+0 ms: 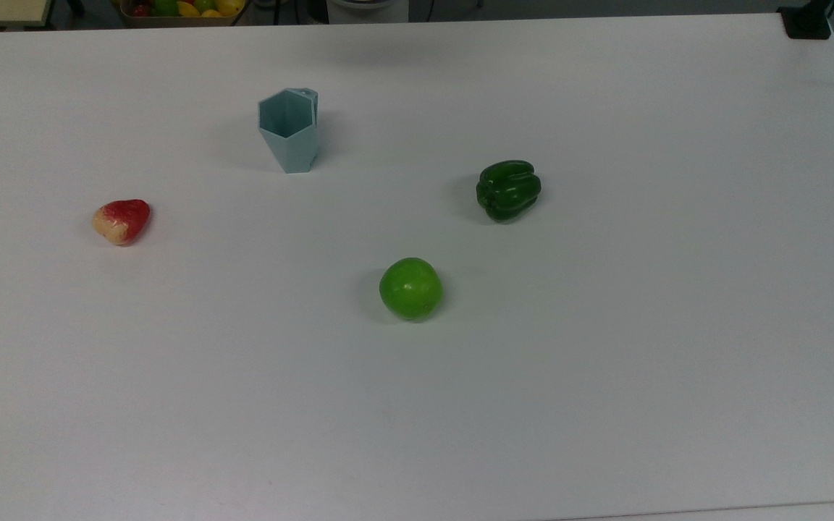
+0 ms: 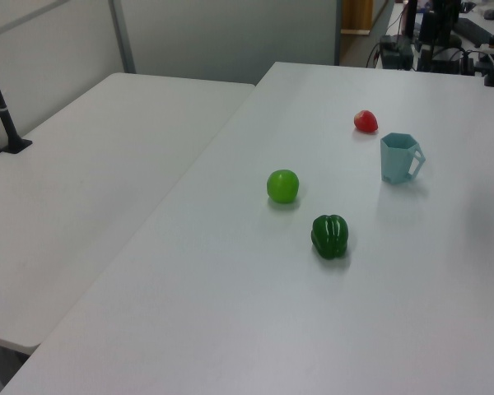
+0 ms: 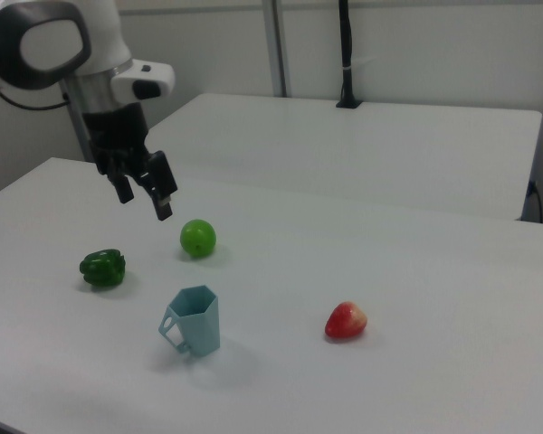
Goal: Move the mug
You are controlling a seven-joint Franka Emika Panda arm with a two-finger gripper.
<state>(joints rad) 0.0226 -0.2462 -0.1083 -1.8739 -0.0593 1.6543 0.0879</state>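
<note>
On white table [image 1: 605,362]: mug [image 1: 288,139] upright, unmarked | gripper [image 3: 145,199] spread wide, holding nothing

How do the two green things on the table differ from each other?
The green apple is a bright, light green, while the green bell pepper is a much darker green. The apple is smooth and round; the pepper is lobed, with grooves down its sides. In the top view the apple lies lower and further left, the pepper higher and further right. Both rest free on the white table, apart from each other and from the mug.
</note>
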